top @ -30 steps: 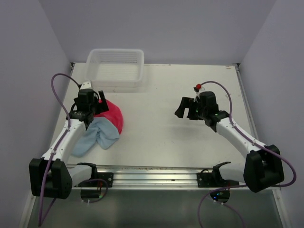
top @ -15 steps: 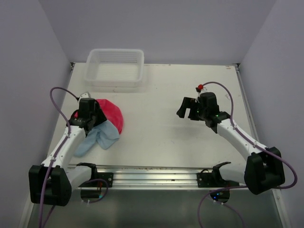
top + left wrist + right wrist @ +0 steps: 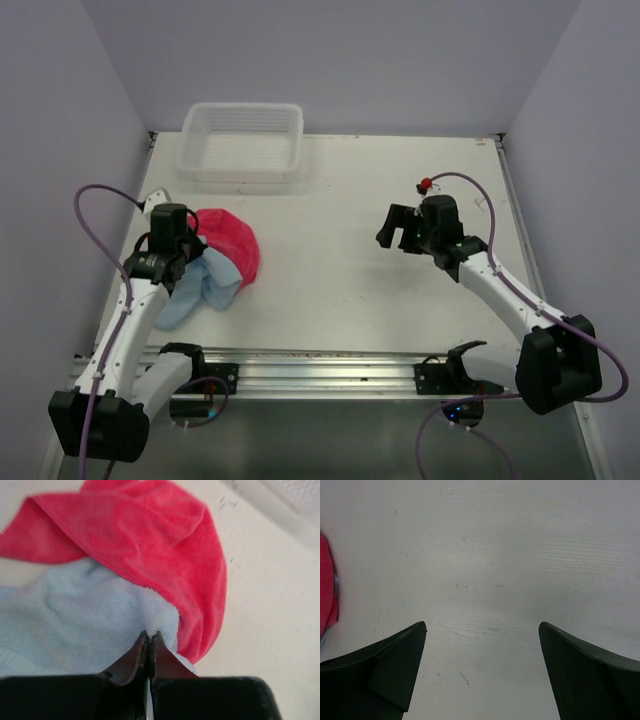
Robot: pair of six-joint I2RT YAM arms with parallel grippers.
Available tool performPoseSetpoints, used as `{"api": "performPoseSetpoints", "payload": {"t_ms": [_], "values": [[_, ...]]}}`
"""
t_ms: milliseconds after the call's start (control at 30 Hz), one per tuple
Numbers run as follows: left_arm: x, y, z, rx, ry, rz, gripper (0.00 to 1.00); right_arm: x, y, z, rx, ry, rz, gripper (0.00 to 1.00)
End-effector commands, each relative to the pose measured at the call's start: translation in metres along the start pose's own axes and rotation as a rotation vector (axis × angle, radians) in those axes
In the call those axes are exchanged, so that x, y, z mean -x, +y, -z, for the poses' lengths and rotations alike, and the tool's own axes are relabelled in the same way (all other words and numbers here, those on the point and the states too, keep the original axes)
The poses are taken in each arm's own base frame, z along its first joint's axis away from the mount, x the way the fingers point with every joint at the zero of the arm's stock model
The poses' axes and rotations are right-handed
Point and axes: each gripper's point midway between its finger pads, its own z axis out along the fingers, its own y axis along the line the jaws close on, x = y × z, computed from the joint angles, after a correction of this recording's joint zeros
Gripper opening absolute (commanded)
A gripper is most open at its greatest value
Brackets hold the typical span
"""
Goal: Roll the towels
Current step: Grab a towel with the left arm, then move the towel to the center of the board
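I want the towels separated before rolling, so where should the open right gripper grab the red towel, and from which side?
Probably the rounded right edge of the red towel, approached from the right across the bare table. That edge lies free there. The towel's other side drapes over the blue towel, a fold of which is pinched in the shut left gripper.

My left arm (image 3: 130, 310) bends forward with my left gripper (image 3: 150, 635) pinched fully together, while my right arm (image 3: 500, 285) stretches out, my right gripper (image 3: 482, 625) spread wide.
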Motion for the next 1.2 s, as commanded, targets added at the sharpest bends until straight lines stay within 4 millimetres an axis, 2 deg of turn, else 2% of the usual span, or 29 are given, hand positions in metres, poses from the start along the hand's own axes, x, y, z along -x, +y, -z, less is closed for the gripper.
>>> {"api": "performPoseSetpoints", "payload": {"t_ms": [0,33,100,133,267,333,467,700,767,833,867,900,967,1000,1067,1100,1167], "values": [[0.074,0.000,0.047,0.029,-0.249,0.088,0.00,0.007,-0.001,0.011,-0.014,-0.027,-0.006,0.99],[0.097,-0.004,0.065,0.015,-0.314,0.111,0.00,0.007,-0.001,0.012,-0.015,-0.029,-0.003,0.99],[0.121,0.004,0.088,0.055,-0.404,0.135,0.00,0.009,0.000,0.015,-0.012,-0.038,-0.001,0.99],[0.142,0.006,0.108,0.064,-0.476,0.162,0.00,0.011,-0.001,0.016,-0.017,-0.044,-0.002,0.99],[0.186,0.001,0.155,0.026,-0.623,0.184,0.00,0.013,-0.001,0.018,-0.017,-0.054,-0.002,0.99],[0.206,-0.012,0.174,-0.054,-0.697,0.189,0.00,0.014,0.000,0.018,-0.018,-0.053,-0.004,0.99],[0.218,-0.044,0.185,-0.204,-0.704,0.160,0.00,0.018,0.001,0.019,-0.019,-0.052,-0.011,0.99],[0.239,-0.084,0.208,-0.418,-0.761,0.171,0.00,0.027,0.001,0.020,-0.027,-0.063,-0.023,0.99],[0.251,-0.086,0.220,-0.433,-0.809,0.183,0.00,0.028,0.002,0.020,-0.028,-0.060,-0.029,0.99],[0.268,-0.086,0.245,-0.465,-0.893,0.203,0.00,0.029,0.001,0.018,-0.034,-0.060,-0.031,0.99],[0.274,-0.085,0.251,-0.457,-0.923,0.209,0.00,0.029,0.000,0.018,-0.039,-0.058,-0.033,0.99],[0.285,-0.084,0.268,-0.473,-0.969,0.222,0.00,0.029,0.000,0.017,-0.040,-0.058,-0.031,0.99],[0.296,-0.085,0.271,-0.446,-0.991,0.222,0.00,0.030,-0.002,0.016,-0.049,-0.056,-0.036,0.99],[0.304,-0.085,0.282,-0.450,-1.012,0.228,0.00,0.031,-0.002,0.016,-0.048,-0.057,-0.036,0.99],[0.311,-0.091,0.281,-0.446,-1.015,0.212,0.00,0.031,-0.002,0.014,-0.055,-0.051,-0.040,0.99],[0.316,-0.092,0.288,-0.456,-1.030,0.215,0.00,0.034,-0.002,0.014,-0.054,-0.055,-0.041,0.99],[0.320,-0.095,0.290,-0.464,-1.035,0.213,0.00,0.035,-0.002,0.013,-0.058,-0.052,-0.042,0.99]]}}
